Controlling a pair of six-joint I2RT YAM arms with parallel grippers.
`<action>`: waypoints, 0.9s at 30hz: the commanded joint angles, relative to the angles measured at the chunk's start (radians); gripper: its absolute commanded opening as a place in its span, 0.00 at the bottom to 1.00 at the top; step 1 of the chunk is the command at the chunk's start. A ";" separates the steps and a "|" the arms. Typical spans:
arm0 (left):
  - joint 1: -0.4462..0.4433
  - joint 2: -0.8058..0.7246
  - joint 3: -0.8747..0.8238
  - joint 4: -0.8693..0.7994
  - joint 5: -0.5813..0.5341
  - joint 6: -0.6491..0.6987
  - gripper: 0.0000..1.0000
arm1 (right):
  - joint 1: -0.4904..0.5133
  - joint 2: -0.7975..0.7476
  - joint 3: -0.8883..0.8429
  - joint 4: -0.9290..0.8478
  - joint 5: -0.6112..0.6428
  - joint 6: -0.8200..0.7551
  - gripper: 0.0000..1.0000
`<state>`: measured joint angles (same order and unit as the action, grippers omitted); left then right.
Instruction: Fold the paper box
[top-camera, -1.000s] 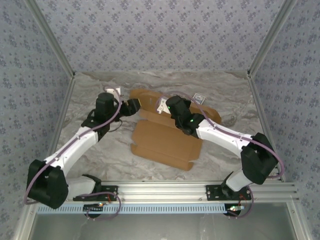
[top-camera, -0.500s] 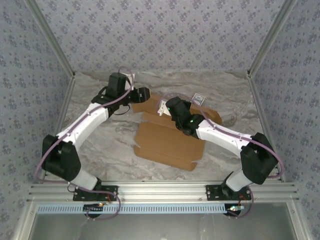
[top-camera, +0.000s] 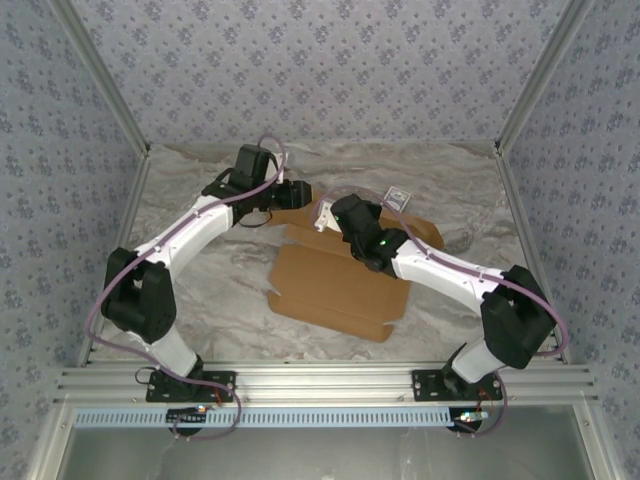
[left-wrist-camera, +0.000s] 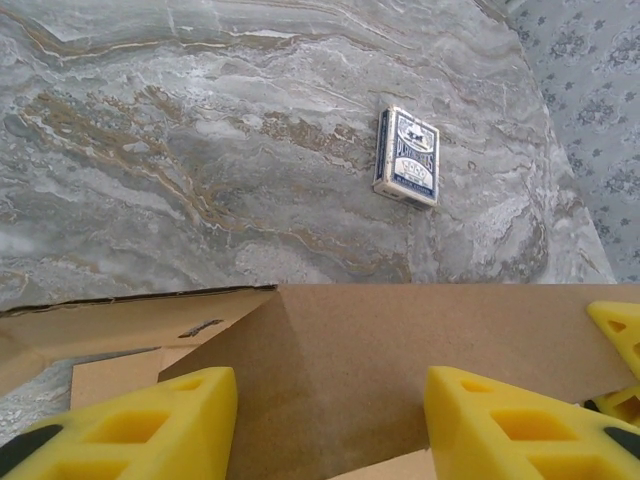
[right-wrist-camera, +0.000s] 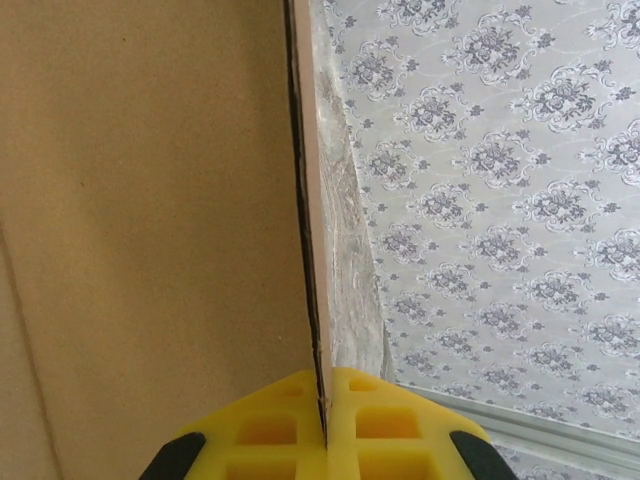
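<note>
The paper box (top-camera: 335, 285) is a brown cardboard sheet lying mid-table, with its back flaps partly raised. My right gripper (top-camera: 333, 214) is shut on the thin edge of an upright flap (right-wrist-camera: 150, 200), its yellow fingers (right-wrist-camera: 260, 430) pinching that edge. My left gripper (top-camera: 300, 193) reaches in from the back left. In the left wrist view it (left-wrist-camera: 330, 385) is open, with a raised cardboard panel (left-wrist-camera: 400, 340) lying in the wide gap between its yellow fingers (left-wrist-camera: 150, 425).
A small blue-and-white card pack (top-camera: 398, 197) (left-wrist-camera: 407, 157) lies on the marble tabletop (top-camera: 200, 280) just behind the box. Patterned walls and metal frame posts (top-camera: 530, 90) close in the back and sides. A rail (top-camera: 330, 380) runs along the near edge.
My left arm has swung from the box's left side round to its back, its gripper now over the raised rear panel. The box's near edge shifted slightly. The right gripper kept its pinch.
</note>
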<state>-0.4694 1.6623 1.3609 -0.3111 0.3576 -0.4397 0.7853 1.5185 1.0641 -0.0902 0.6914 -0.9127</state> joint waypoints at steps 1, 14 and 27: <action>-0.001 0.031 0.039 0.032 0.049 -0.022 0.49 | 0.014 0.003 0.007 0.002 -0.010 0.026 0.00; -0.002 0.013 -0.089 0.305 0.086 -0.261 0.40 | 0.020 0.021 0.009 -0.003 -0.009 0.051 0.00; 0.001 -0.009 -0.174 0.396 0.039 -0.329 0.27 | 0.019 0.019 0.004 -0.006 0.002 0.055 0.00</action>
<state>-0.4660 1.6901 1.2041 0.0311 0.4000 -0.7513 0.7906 1.5391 1.0637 -0.1020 0.7036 -0.8822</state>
